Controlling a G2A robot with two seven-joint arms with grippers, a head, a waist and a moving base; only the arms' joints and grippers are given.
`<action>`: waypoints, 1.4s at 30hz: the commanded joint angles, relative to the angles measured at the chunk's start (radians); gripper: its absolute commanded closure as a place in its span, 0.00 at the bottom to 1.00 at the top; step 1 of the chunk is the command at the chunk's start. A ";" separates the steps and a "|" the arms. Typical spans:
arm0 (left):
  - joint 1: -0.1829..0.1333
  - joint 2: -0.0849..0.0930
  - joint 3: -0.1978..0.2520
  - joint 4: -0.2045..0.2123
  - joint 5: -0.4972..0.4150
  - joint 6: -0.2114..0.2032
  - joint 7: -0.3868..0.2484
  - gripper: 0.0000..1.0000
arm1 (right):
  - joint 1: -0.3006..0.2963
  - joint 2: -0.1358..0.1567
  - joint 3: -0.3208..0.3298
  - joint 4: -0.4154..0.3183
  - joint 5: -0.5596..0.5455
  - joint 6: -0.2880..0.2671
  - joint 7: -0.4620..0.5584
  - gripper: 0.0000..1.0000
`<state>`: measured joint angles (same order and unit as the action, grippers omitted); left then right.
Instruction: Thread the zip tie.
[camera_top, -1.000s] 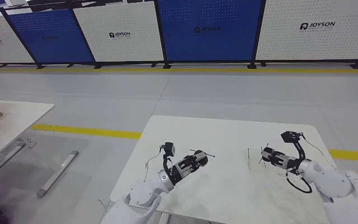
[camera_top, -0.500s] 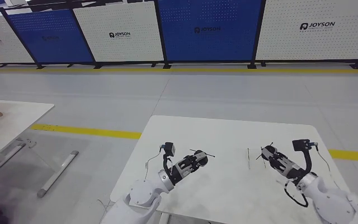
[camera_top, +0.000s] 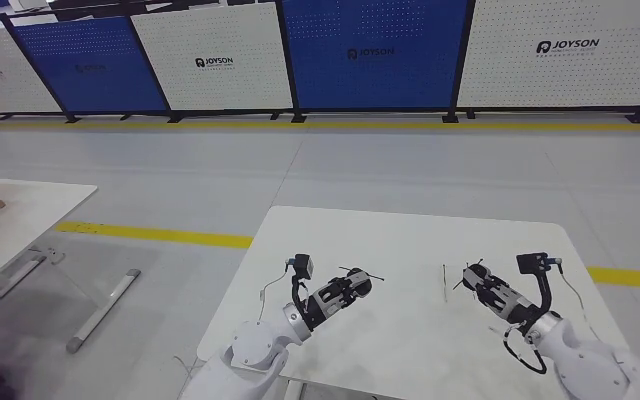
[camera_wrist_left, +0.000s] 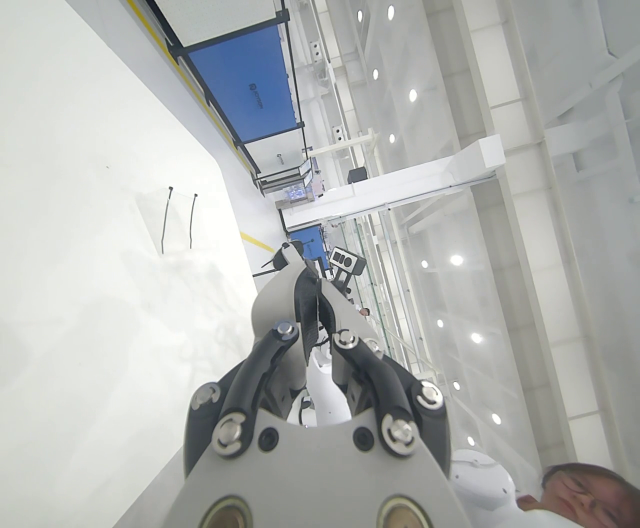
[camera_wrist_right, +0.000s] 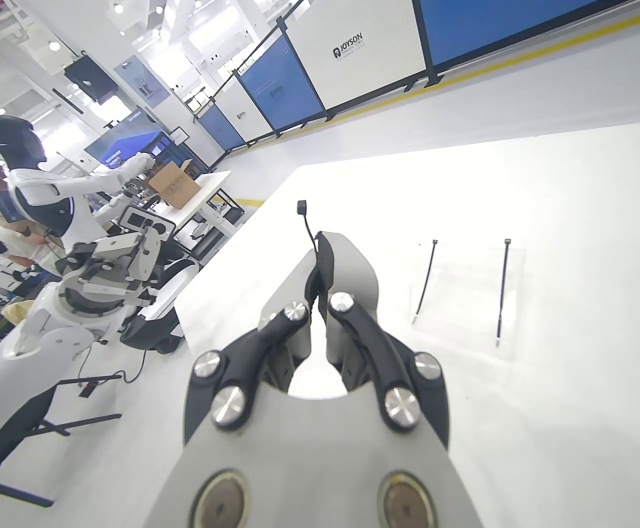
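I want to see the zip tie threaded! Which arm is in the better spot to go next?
Probably the right. The right gripper is shut on a zip tie whose head sticks out free, ready to meet the second zip tie in the left gripper.

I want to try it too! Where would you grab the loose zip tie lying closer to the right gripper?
Probably mid-strap on the loose zip tie, coming straight down from above, fingers across it. It lies flat and straight on the table, so nothing sticks up to catch from the side.
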<state>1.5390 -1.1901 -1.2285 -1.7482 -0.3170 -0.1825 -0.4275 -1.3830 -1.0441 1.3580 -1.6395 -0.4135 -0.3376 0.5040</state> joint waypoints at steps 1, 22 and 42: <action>-0.006 -0.001 0.010 -0.007 0.041 -0.002 0.035 1.00 | 0.000 0.000 0.000 0.000 0.000 0.000 0.000 1.00; -0.076 -0.033 0.175 0.057 0.353 0.031 0.327 1.00 | 0.000 0.000 0.000 0.000 0.000 0.000 0.000 1.00; -0.077 -0.039 0.190 0.091 0.304 0.009 0.327 1.00 | -0.107 -0.015 -0.076 -0.116 0.012 -0.002 -0.283 1.00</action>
<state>1.4622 -1.2293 -1.0386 -1.6573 -0.0135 -0.1738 -0.1005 -1.4899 -1.0586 1.2822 -1.7553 -0.4018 -0.3400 0.2209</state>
